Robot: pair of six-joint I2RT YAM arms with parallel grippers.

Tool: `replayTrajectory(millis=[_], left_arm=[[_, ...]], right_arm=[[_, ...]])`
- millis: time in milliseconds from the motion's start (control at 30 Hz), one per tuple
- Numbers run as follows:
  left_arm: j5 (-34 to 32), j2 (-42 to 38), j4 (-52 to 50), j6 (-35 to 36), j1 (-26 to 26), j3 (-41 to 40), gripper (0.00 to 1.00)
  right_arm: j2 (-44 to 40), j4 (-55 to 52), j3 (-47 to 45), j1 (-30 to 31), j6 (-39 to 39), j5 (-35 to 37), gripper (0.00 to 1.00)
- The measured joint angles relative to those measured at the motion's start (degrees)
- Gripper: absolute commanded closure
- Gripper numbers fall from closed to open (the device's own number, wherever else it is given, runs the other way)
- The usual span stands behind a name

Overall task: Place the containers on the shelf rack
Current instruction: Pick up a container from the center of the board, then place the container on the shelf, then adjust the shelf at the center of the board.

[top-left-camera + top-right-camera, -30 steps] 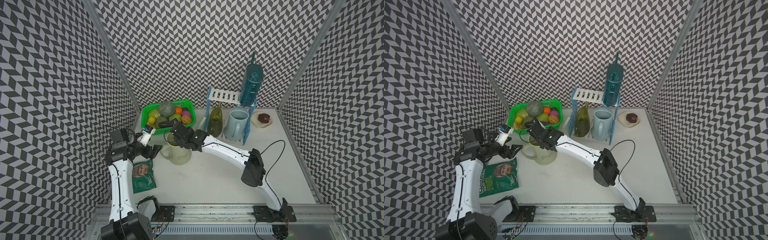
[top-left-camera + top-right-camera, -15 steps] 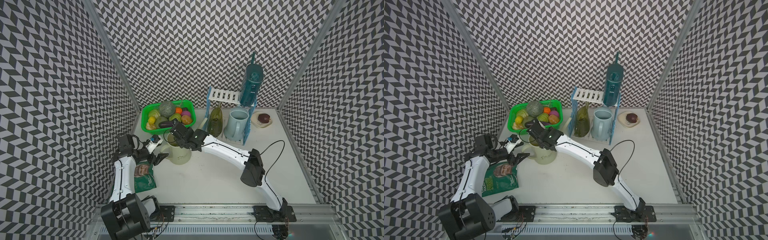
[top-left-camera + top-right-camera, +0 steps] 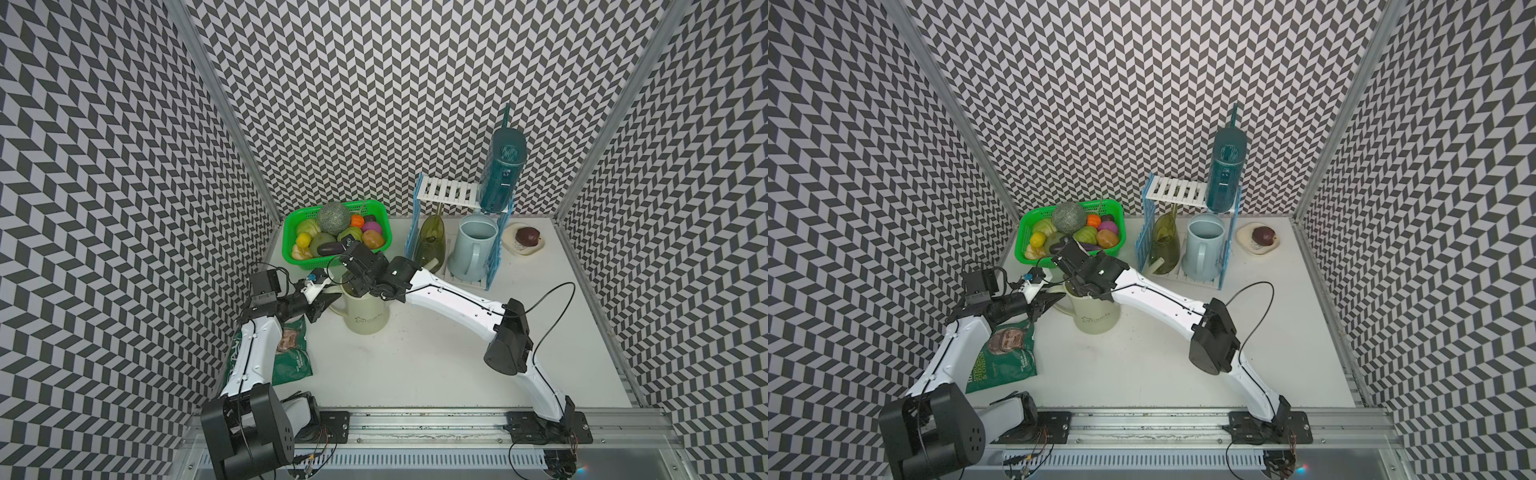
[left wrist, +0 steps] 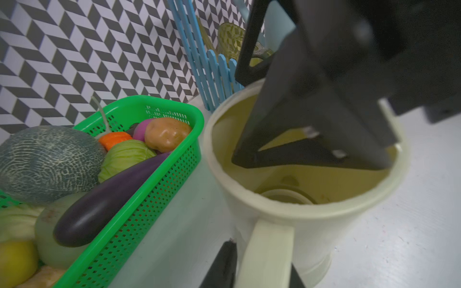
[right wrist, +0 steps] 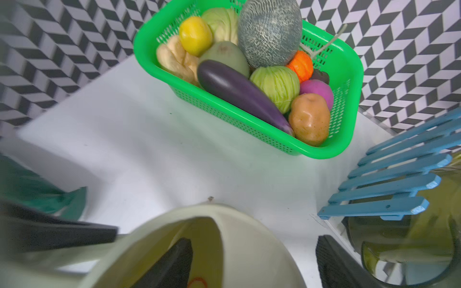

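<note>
The cream container (image 3: 368,318) (image 3: 1096,318) stands upright on the table in front of the shelf rack (image 3: 446,195). My left gripper (image 3: 328,301) (image 4: 262,256) is shut on its handle (image 4: 267,244), one finger on each side. My right gripper (image 3: 357,286) (image 5: 252,264) is open astride the container's rim, with one finger (image 5: 169,264) inside and the other (image 5: 336,264) outside, clear of the wall. The dark teal container (image 3: 500,174) stands on the rack's top shelf. The olive-green container (image 3: 430,243) and the pale blue one (image 3: 473,249) stand on the lower shelf.
A green mesh basket (image 3: 286,245) of produce sits at the back left, close behind the cream container. A green snack bag (image 3: 293,353) lies under my left arm. A small dish (image 3: 513,247) with a dark fruit sits right of the rack.
My left arm has swung in to the cream container and its jaws have closed on the handle. My right gripper's jaws have widened at the rim.
</note>
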Motion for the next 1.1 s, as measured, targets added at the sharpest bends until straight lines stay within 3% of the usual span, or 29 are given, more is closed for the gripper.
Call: replayTrajectory(millis=[167,367,567,733,967,1100], left_arm=[[-0.9,-1.29,-0.11,-1.09,0.24,-0.02,0.95],[-1.99,-4.57,-4.55,-0.98,2.58,0.35,1.0],[-2.03,-4.87,-13.55,-0.76,6.71,5.31,1.0],[-1.46,-4.85,-21.29,-1.77,11.82,12.92,1.0],[-3.06,-5.64,-24.52,-14.97,14.36,24.9,1.0],[-6.69,-6.1,-23.26,-27.52,9.46,34.53,1.0]], right_arm=[[-6.43,1.92,-1.11,1.55,-0.81,-2.4,0.15],[-17.84,7.89,-8.74,2.47,-1.9,-6.14,0.14],[-28.61,13.57,-20.11,2.45,-2.51,-8.87,0.13],[-41.55,17.25,-34.82,2.45,-2.38,-8.24,0.07],[-64.5,19.85,-50.82,2.25,-0.11,-1.27,0.0],[-72.52,16.96,-54.88,-0.33,3.34,3.61,0.0]])
